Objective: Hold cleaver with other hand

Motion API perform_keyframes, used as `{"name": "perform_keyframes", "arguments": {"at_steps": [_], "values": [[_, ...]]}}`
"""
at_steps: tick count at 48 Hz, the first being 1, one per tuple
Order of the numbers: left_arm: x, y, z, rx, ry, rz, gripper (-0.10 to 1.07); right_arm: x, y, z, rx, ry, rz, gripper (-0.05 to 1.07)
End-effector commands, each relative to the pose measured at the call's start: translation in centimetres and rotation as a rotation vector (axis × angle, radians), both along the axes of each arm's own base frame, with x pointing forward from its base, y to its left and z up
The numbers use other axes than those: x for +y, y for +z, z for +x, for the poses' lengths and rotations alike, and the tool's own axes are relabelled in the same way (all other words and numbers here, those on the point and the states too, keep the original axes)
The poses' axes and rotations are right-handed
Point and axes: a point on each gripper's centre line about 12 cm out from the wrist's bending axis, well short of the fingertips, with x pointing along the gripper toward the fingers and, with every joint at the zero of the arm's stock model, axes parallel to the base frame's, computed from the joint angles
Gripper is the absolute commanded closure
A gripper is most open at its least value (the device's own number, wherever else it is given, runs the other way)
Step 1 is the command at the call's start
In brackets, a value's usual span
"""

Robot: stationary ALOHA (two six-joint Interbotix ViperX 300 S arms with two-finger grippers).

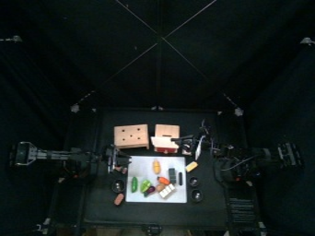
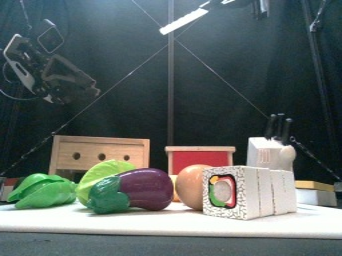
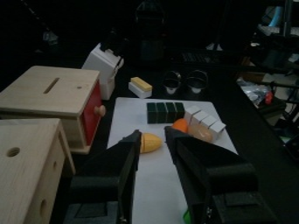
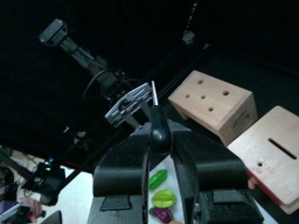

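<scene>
In the right wrist view my right gripper (image 4: 155,133) is shut on the cleaver (image 4: 131,105). Its pale grey blade sticks out past the jaws, held up in the air and pointing toward the left arm (image 4: 82,57). My left gripper (image 3: 158,150) is open and empty. It hangs above the near end of the white board (image 3: 146,188), well to the left of a yellow toy (image 3: 149,145). In the front view the left arm (image 2: 47,65) is raised high at the left. In the top view the left gripper (image 1: 120,164) is at the board's left edge. The right arm (image 1: 215,164) is at its right.
Two wooden boxes (image 3: 52,92) stand behind the board, and a white knife block (image 2: 271,152) at the back right. On the board (image 1: 157,177) lie a green vegetable (image 2: 47,190), a purple eggplant (image 2: 134,190), an orange toy (image 2: 191,185) and a sushi roll (image 2: 241,192).
</scene>
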Motion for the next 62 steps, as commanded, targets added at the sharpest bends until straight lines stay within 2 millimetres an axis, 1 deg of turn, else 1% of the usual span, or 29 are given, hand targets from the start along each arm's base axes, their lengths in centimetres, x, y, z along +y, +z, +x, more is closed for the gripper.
{"name": "perform_keyframes", "arguments": {"at_steps": [1, 8, 13, 16, 18, 23, 25, 31, 37, 41, 48, 52, 62], "values": [[0.1, 0.7, 0.4, -0.024, 0.001, 0.003, 0.26, -0.4, 1.2, -0.6, -0.007, -0.030, 0.008, 0.47], [0.2, 0.8, 0.4, -0.026, 0.007, 0.004, 0.26, -1.1, 0.9, -1.2, 0.101, -0.123, 0.018, 0.47], [0.3, 0.9, 0.5, -0.029, 0.009, 0.004, 0.26, -0.2, 1.2, -0.8, 0.069, -0.073, -0.043, 0.47], [0.3, 1.0, 0.5, -0.030, 0.009, 0.005, 0.26, 0.2, 0.8, -0.5, 0.051, -0.042, -0.092, 0.48], [0.3, 1.1, 0.5, -0.036, 0.008, 0.005, 0.26, 0.3, 0.1, -0.3, 0.055, -0.029, -0.120, 0.48], [0.2, 1.3, 0.6, -0.050, 0.004, 0.005, 0.26, 0.8, -2.7, 0.6, 0.086, 0.021, -0.160, 0.48], [0.3, 1.4, 0.6, -0.056, 0.004, 0.005, 0.26, 1.2, -4.1, 1.0, 0.091, 0.061, -0.178, 0.48], [0.1, 2.1, 0.7, -0.105, -0.007, 0.005, 0.26, 2.4, -7.3, 1.8, 0.060, 0.197, -0.212, 0.48], [0.0, 3.2, 0.8, -0.184, -0.023, 0.004, 0.26, 2.8, -9.6, 2.4, 0.013, 0.307, -0.224, 0.48], [-0.1, 3.8, 0.9, -0.227, -0.032, 0.004, 0.26, 2.6, -10.9, 3.1, 0.005, 0.348, -0.222, 0.48], [-0.2, 4.1, 0.9, -0.245, -0.038, -0.002, 0.26, 2.0, -12.4, 3.9, 0.048, 0.361, -0.269, 0.48], [-0.1, 3.9, 0.9, -0.239, -0.032, -0.011, 0.25, 2.0, -13.0, 4.3, 0.075, 0.373, -0.303, 0.48], [-0.1, 2.9, 1.6, -0.197, -0.030, -0.020, 0.24, 2.0, -14.3, 5.3, 0.106, 0.383, -0.275, 0.48]]}}
